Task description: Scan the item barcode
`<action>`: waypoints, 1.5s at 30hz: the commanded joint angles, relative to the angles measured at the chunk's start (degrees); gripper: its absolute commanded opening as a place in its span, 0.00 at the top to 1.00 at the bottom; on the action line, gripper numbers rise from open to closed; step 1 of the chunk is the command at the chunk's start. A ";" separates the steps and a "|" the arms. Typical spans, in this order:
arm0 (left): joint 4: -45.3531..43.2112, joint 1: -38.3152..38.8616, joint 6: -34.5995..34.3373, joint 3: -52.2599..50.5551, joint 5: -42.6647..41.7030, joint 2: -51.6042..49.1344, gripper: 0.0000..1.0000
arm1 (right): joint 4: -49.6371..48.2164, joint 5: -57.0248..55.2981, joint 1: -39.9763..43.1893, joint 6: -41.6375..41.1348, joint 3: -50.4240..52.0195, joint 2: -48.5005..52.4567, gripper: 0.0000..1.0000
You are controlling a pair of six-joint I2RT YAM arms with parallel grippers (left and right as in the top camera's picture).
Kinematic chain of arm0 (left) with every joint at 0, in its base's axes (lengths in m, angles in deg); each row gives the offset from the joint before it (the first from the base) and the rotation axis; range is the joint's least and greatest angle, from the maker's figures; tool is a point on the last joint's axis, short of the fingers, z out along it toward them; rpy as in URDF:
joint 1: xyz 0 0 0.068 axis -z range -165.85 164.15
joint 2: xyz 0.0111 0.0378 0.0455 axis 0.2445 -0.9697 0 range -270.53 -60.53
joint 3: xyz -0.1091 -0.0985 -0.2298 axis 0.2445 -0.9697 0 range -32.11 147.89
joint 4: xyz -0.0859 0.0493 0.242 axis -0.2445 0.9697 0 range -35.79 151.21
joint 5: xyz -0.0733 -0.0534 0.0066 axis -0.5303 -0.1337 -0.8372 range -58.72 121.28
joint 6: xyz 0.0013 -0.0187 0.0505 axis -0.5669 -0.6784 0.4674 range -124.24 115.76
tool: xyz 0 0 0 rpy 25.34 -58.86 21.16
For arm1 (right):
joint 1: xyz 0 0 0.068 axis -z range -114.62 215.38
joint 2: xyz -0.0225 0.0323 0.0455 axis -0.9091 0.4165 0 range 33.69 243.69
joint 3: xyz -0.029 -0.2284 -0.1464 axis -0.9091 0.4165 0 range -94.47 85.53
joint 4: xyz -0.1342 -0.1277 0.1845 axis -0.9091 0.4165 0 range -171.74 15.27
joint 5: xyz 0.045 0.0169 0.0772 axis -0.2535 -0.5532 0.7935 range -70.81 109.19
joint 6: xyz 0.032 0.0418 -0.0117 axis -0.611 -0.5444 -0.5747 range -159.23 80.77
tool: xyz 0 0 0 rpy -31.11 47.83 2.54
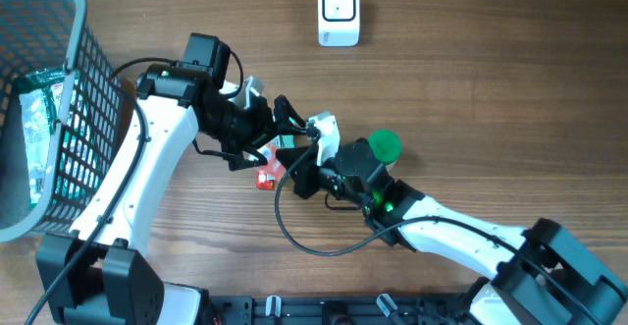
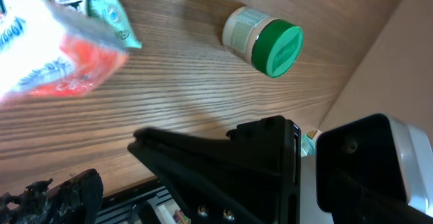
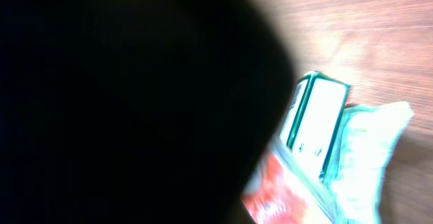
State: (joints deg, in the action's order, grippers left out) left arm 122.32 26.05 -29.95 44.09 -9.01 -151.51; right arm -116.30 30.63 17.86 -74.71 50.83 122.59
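I've got the right gripper (image 1: 294, 168) pinched shut on the packet (image 1: 265, 178), I'd guess to swing its barcode toward the scanner (image 1: 339, 13); the left gripper (image 1: 278, 129) sits wide apart beside it.

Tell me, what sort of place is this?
Likely a mock shop checkout set up on a wooden table: a white barcode scanner, a mesh shopping basket with a packet inside, and a green-lidded jar.

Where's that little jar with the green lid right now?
Overhead, the green-lidded jar sits near the middle of the table, just beside the right arm, lower in the picture than the white scanner.
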 commanded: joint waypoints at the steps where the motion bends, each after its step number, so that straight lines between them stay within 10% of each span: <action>1: -0.85 0.46 3.08 0.20 -6.16 -0.22 0.00 | -2.97 -3.15 -0.76 2.45 -0.61 1.36 0.95; 13: -7.32 -8.13 3.04 1.05 6.99 -0.22 0.00 | 5.29 -4.17 2.10 5.73 -0.72 -6.69 0.82; 25: -2.73 -14.25 4.94 11.80 22.84 -0.20 0.00 | 32.89 -4.15 23.21 8.70 -0.76 -26.49 0.56; 36: -16.92 -14.93 8.81 13.20 23.26 -0.11 0.04 | 43.52 -4.17 42.91 8.66 -0.70 -21.53 0.01; 45: -23.78 -21.07 8.81 28.46 33.68 -0.11 0.06 | 44.24 -3.10 43.25 7.91 -0.66 -12.85 0.00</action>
State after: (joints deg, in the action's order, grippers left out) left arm 100.01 8.15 -22.48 65.03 16.71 -151.75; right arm -72.22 26.74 60.98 -66.34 50.46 106.87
